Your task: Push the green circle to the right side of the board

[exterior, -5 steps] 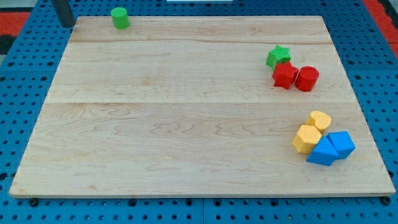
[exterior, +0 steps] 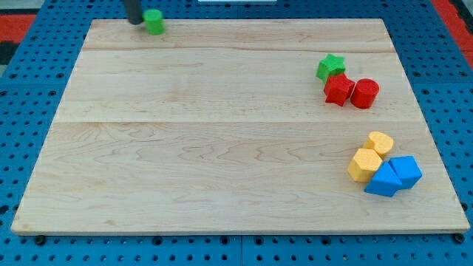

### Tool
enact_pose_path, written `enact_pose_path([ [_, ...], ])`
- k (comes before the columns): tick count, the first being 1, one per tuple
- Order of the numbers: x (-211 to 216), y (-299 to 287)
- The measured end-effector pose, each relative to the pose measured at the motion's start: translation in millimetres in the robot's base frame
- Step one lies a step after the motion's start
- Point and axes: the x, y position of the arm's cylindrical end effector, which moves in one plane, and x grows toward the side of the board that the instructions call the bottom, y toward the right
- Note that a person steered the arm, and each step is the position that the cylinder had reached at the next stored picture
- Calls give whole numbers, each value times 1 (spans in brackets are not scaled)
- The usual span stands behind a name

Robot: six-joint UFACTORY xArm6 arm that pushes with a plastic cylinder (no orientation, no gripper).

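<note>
The green circle point(exterior: 154, 21) is a small green cylinder at the top edge of the wooden board point(exterior: 222, 133), left of centre. My tip point(exterior: 134, 21) is at the view's top, right against the circle's left side. The rod rises out of the frame above it.
A green star point(exterior: 330, 66), a red star-like block point(exterior: 338, 89) and a red cylinder point(exterior: 364, 93) cluster at the right. Two yellow blocks point(exterior: 371, 155) and two blue blocks point(exterior: 393, 176) sit at the lower right. A blue pegboard surrounds the board.
My tip has moved right from the board's top left corner to the green circle. The circle has shifted a little to the right.
</note>
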Motion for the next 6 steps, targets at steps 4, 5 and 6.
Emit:
enact_pose_path([
  [4, 27, 233],
  [5, 18, 201],
  [6, 3, 185],
])
